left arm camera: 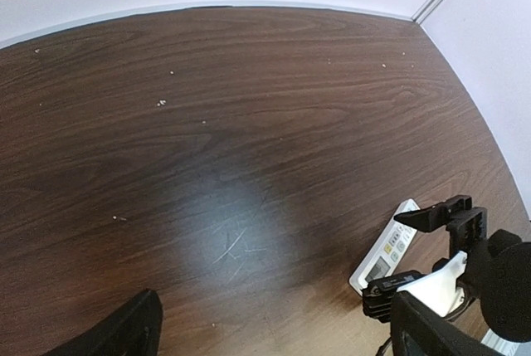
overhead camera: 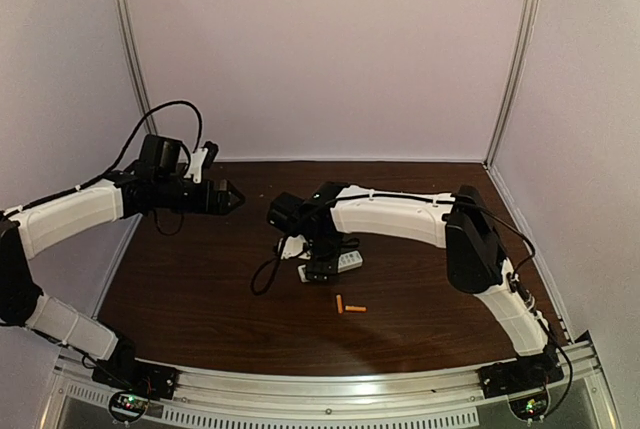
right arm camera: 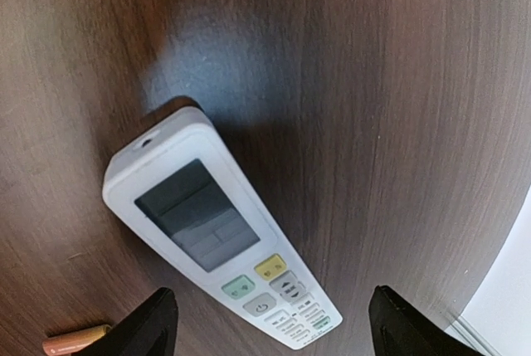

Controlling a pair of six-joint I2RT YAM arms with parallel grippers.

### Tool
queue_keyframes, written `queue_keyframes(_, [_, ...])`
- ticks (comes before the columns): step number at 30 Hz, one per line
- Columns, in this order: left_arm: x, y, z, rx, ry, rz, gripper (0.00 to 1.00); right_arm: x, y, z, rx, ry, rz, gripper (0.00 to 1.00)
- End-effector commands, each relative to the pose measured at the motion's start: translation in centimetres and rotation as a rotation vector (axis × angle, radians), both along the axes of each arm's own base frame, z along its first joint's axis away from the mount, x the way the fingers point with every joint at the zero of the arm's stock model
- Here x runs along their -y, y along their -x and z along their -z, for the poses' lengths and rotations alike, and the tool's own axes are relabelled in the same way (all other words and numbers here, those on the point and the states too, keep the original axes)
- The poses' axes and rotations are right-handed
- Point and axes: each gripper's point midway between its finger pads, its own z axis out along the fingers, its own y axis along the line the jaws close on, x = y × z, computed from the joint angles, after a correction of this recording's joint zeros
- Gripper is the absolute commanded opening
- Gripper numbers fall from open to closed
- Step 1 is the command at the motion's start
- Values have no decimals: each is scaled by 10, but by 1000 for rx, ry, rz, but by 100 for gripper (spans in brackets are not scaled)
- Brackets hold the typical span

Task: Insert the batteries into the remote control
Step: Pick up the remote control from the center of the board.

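The white remote control (right arm camera: pixel 217 236) lies face up on the dark wood table, with its screen and buttons showing and its battery bay hidden underneath. My right gripper (right arm camera: pixel 274 335) hovers just above it, open, with a finger on each side of the button end. In the top view the remote (overhead camera: pixel 347 261) lies mid-table under that gripper (overhead camera: pixel 322 267). Two orange batteries (overhead camera: pixel 340 303) (overhead camera: pixel 356 309) lie loose just in front of it; one battery (right arm camera: pixel 75 341) shows in the right wrist view. My left gripper (overhead camera: pixel 226 197) is open and empty, raised at the left, well away from the remote (left arm camera: pixel 386 252).
The table (left arm camera: pixel 232 124) is walled by pale panels at the back and on both sides. A black cable (overhead camera: pixel 262 279) from the right arm hangs down to the tabletop, left of the remote. A metal rail (overhead camera: pixel 330 389) runs along the near edge.
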Motion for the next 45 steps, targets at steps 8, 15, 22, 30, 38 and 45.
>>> queue_keyframes(8, [-4, 2, -14, 50, 56, -8, 98, -15, -7, 1, -76, -62, -57, 72])
queue_keyframes(15, [-1, 4, -11, 39, 69, 11, 97, -8, -10, 10, -148, -78, -43, 71])
queue_keyframes(22, [1, 3, -14, 39, 84, 11, 97, -7, 0, 27, -216, -70, -49, 73])
queue_keyframes(30, [1, 3, -12, 31, 86, 8, 97, -3, 3, 41, -309, -94, -17, 68])
queue_keyframes(38, [4, 4, -10, 25, 111, 17, 97, -1, 6, 26, -310, -117, 11, 32])
queue_keyframes(45, [7, 5, -38, 110, 151, 40, 97, -16, -7, -38, -229, -286, 39, 12])
